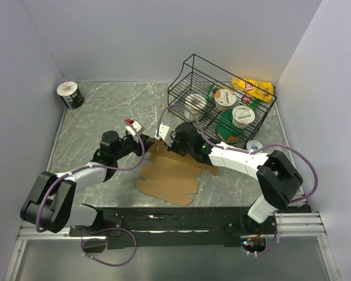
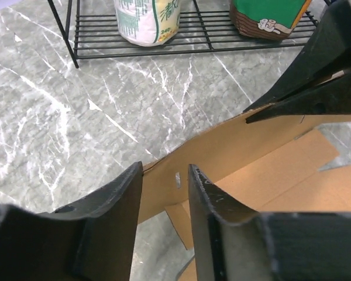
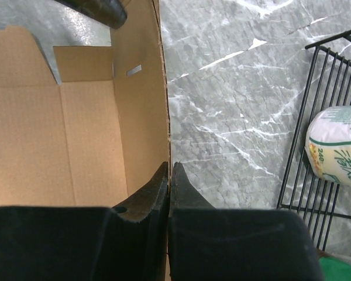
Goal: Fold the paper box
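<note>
The paper box (image 1: 169,178) is a flat brown cardboard sheet lying on the marble table, with its far long flap raised upright. My right gripper (image 1: 165,143) is shut on that flap's top edge; in the right wrist view (image 3: 170,167) the jaws pinch the thin wall of the box (image 3: 47,129). My left gripper (image 1: 145,144) is open. In the left wrist view (image 2: 164,175) its fingers straddle the left end of the same flap of the box (image 2: 269,175) with a gap on either side. The right gripper (image 2: 263,111) shows there clamped further along the flap.
A black wire basket (image 1: 190,64) stands at the back right with cups and a can in it, close behind the right wrist (image 2: 76,35) (image 3: 316,146). A yellow snack bag (image 1: 254,88) lies in it. A dark can with a white lid is in the back left corner.
</note>
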Controlling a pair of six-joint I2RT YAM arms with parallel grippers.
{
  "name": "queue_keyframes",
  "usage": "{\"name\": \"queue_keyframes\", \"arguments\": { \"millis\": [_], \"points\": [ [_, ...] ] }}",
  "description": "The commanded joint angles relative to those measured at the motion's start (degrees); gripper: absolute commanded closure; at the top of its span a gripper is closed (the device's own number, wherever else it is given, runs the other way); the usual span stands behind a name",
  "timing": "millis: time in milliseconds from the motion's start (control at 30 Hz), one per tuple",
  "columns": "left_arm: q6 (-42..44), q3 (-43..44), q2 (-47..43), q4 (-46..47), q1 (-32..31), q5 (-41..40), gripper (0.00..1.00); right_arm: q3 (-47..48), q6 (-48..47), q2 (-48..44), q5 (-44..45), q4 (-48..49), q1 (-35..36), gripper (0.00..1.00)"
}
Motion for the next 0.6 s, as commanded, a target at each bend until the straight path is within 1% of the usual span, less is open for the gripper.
{"name": "queue_keyframes", "arguments": {
  "millis": [0, 67, 133, 200, 267, 367, 467, 567],
  "points": [
    [-3.3, 1.0, -0.8, 3.7, -3.5, 3.4, 0.6, 1.2, 0.9, -0.7, -0.8, 0.6, 0.0, 1.0],
    [-3.7, 1.6, 0.3, 1.9, -4.9, 3.1, 0.64, 1.1, 1.0, -0.8, -0.7, 0.7, 0.0, 1.0],
    [-4.3, 1.6, 0.6, 2.0, -5.8, 2.8, 0.66, 1.0, 1.1, -0.8, -0.6, 1.0, -0.1, 1.0],
    [-5.2, 0.8, 0.3, 2.8, -7.8, 0.3, 0.66, 1.0, 1.1, -0.8, -0.4, 1.1, 0.0, 1.0],
    [-6.1, 0.3, 0.1, 3.6, -9.5, -1.2, 0.66, 0.9, 1.0, -0.8, -0.3, 1.3, 0.1, 1.0],
    [-7.6, 0.0, 1.6, 5.6, -10.8, -1.1, 0.65, 0.9, 1.1, -0.9, -0.4, 1.3, 0.1, 1.0],
    [-8.7, 0.5, 3.1, 5.4, -11.0, -1.7, 0.65, 0.8, 1.0, -1.0, -0.2, 1.3, 0.1, 1.0],
    [-10.0, -0.3, 0.8, 4.1, -10.4, -4.6, 0.6, 0.5, 0.6, -1.1, 0.7, 1.4, 0.2, 1.0]
  ]
}}
